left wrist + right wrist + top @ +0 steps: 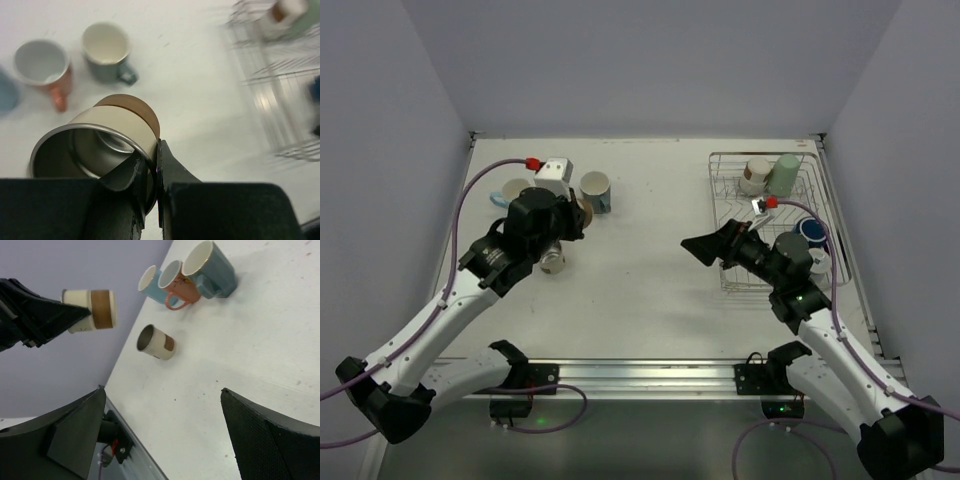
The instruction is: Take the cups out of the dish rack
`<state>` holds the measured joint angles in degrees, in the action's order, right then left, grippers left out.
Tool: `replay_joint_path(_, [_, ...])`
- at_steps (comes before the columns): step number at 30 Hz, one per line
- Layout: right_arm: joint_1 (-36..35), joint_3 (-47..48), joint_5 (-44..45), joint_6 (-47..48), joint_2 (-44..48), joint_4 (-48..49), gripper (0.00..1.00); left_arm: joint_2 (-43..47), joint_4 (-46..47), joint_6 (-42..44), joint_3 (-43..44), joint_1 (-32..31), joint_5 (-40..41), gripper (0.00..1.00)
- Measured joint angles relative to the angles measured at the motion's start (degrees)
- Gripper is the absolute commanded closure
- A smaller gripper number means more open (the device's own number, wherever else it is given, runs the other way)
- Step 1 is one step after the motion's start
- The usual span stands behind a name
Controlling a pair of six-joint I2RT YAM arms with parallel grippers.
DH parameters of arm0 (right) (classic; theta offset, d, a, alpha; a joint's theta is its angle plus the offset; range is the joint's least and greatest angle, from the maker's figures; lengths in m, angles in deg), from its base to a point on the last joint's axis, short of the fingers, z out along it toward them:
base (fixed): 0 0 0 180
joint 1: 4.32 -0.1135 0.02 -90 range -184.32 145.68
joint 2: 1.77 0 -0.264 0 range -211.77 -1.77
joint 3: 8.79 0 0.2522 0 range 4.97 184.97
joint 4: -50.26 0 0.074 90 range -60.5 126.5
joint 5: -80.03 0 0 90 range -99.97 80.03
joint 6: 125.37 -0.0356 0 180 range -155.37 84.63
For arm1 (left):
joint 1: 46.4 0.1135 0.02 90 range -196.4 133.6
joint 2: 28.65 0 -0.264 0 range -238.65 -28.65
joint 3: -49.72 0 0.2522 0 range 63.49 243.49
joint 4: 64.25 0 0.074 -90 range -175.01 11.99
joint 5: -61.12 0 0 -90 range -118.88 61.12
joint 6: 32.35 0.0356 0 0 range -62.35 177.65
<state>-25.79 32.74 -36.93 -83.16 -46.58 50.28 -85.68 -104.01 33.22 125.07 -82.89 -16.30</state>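
My left gripper (576, 216) is shut on the rim of a cream cup with a brown band (117, 125) and holds it above the table; the cup also shows in the right wrist view (92, 307). A grey-teal cup (106, 50), a salmon cup (42, 62) and a light blue cup (6, 92) stand on the table beyond it. Another cream cup (156, 344) stands upright. The dish rack (730, 195) at the right holds a cream-brown cup (755, 172), a pale green cup (783, 172) and a dark blue cup (812, 232). My right gripper (696, 247) is open and empty, left of the rack.
The table is walled at the back and both sides. A metal rail (640, 372) runs along the near edge between the arm bases. The standing cream cup (552, 262) sits right beside my left arm.
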Motion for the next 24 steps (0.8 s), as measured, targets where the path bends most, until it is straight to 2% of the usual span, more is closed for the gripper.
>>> replay_joint_path(4, [0.00, 0.35, 3.06, 4.39, 1.53, -5.73, 0.01, -3.80, -9.88, 2.10, -0.04, 4.35, 5.18, 1.00])
replay_joint_path(9, [0.00, 0.35, 5.07, 7.45, 1.70, -9.60, 0.01, -7.04, -13.70, 4.44, -0.11, 10.78, 6.78, 1.00])
replay_joint_path(24, [0.00, 0.35, 7.56, 10.49, 1.81, -13.18, 0.01, -15.32, -14.03, 7.19, -1.49, 11.30, 6.08, 1.00])
